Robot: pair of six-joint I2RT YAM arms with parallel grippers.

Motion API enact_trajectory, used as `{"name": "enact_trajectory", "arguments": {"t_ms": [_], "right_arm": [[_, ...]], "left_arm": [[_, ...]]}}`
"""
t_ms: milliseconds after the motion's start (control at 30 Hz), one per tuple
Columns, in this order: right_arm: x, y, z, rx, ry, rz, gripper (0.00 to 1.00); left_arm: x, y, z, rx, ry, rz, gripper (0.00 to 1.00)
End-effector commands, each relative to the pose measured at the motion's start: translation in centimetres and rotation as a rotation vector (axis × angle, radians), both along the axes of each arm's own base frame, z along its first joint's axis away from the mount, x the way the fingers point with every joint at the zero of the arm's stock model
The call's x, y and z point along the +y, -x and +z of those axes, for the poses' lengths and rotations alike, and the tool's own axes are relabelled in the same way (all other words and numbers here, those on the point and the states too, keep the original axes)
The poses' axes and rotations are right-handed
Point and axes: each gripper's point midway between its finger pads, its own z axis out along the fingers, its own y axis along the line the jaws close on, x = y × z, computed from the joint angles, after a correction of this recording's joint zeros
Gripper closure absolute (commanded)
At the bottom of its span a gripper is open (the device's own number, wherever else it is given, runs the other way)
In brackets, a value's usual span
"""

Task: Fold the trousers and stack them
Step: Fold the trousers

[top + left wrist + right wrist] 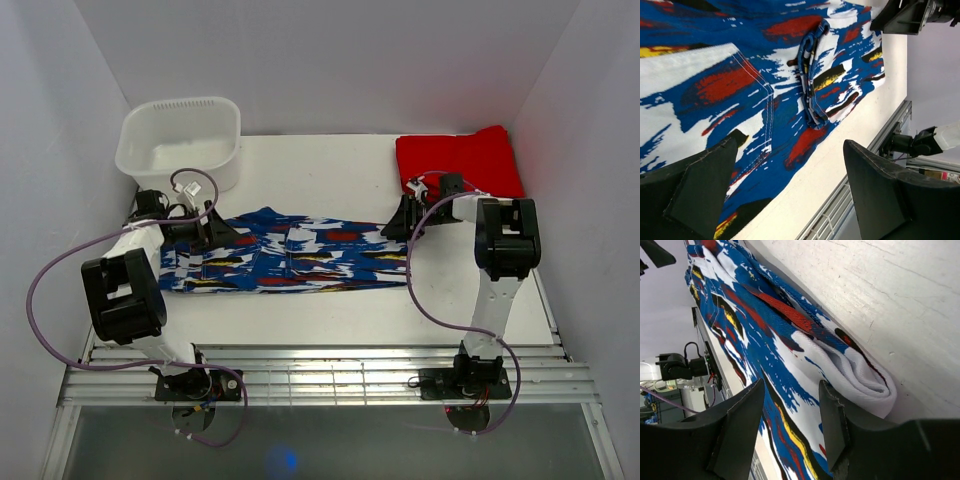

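We see the trousers [290,258] lying as 1 long strip across the white table [330,170] (a red garment [460,160] lies behind). The left gripper [208,232] gapes wide over 1 end; the right gripper [405,222], fingers partly apart, grips nothing at the other.

Behind the trousers [285,260], bare table [330,170] lies open between the white tub [180,140] off their far-left corner and the red folded garment [460,162] off their far-right. In front of the trousers, an unbroken bare strip runs to the metal rails [330,375]. The left gripper [205,232] blocks their left end, and the right gripper [405,222] and its looping cable [412,285] crowd their right end.
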Motion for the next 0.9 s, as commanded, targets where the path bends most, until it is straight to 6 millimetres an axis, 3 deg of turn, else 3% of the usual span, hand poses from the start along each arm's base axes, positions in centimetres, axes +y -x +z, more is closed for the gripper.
{"name": "enact_trajectory", "arguments": {"t_ms": [0, 67, 100, 167, 200, 233, 267, 400, 433, 500, 533, 567, 600, 633, 733, 833, 867], "right_arm": [[-0.8, -2.0, -1.0, -0.049, 0.061, -0.030, 0.45], [-0.5, -2.3, 1.8, -0.098, 0.056, -0.017, 0.46], [-0.4, -3.3, 4.0, -0.171, 0.072, -0.004, 0.45], [-1.0, -3.5, 8.9, -0.260, 0.108, -0.026, 0.38], [-1.3, -3.8, 10.9, -0.298, 0.120, -0.037, 0.33], [-2.4, -3.1, 12.3, -0.342, 0.194, -0.031, 0.22], [-3.0, -2.9, 12.8, -0.364, 0.240, -0.030, 0.18], [-6.3, -0.9, 12.3, -0.355, 0.410, -0.052, 0.13], [-8.9, -0.9, 12.7, -0.344, 0.441, -0.131, 0.15], [-10.9, -1.0, 13.8, -0.379, 0.482, -0.167, 0.15], [-13.5, -1.2, 14.8, -0.416, 0.580, -0.231, 0.20], [-14.9, -1.9, 15.3, -0.444, 0.635, -0.294, 0.16], [-15.8, -1.7, 15.1, -0.435, 0.675, -0.324, 0.02], [-16.5, -1.3, 14.9, -0.436, 0.698, -0.323, 0.10], [-14.5, 1.6, 13.0, -0.378, 0.610, -0.144, 0.10], [-13.0, 4.0, 10.1, -0.270, 0.536, -0.118, 0.10], [-12.7, 5.5, 7.9, -0.196, 0.527, -0.115, 0.10]], "left_arm": [[1.1, -1.9, 2.1, -0.067, -0.033, 0.027, 0.02], [2.1, -2.7, 2.5, -0.096, -0.107, 0.047, 0.02], [2.6, -3.1, 2.8, -0.120, -0.143, 0.060, 0.02], [4.0, -3.8, 3.2, -0.162, -0.236, 0.099, 0.02], [4.6, -4.1, 4.3, -0.210, -0.268, 0.121, 0.02], [5.3, -4.3, 4.7, -0.229, -0.290, 0.143, 0.02], [6.1, -4.4, 5.0, -0.232, -0.319, 0.178, 0.02], [8.6, -4.0, 6.7, -0.241, -0.290, 0.248, 0.02], [10.3, -3.8, 6.9, -0.234, -0.277, 0.285, 0.02], [12.3, -3.3, 7.4, -0.246, -0.235, 0.326, 0.02], [12.7, -3.1, 7.4, -0.253, -0.233, 0.335, 0.02], [13.3, -3.0, 7.3, -0.255, -0.233, 0.345, 0.02], [13.9, -2.7, 7.3, -0.265, -0.241, 0.350, 0.02], [14.2, -2.5, 7.5, -0.274, -0.247, 0.354, 0.02], [15.2, -2.1, 7.3, -0.285, -0.267, 0.380, 0.02], [15.9, -1.6, 6.4, -0.260, -0.270, 0.398, 0.02], [16.1, -1.5, 5.9, -0.242, -0.260, 0.403, 0.02]]}}
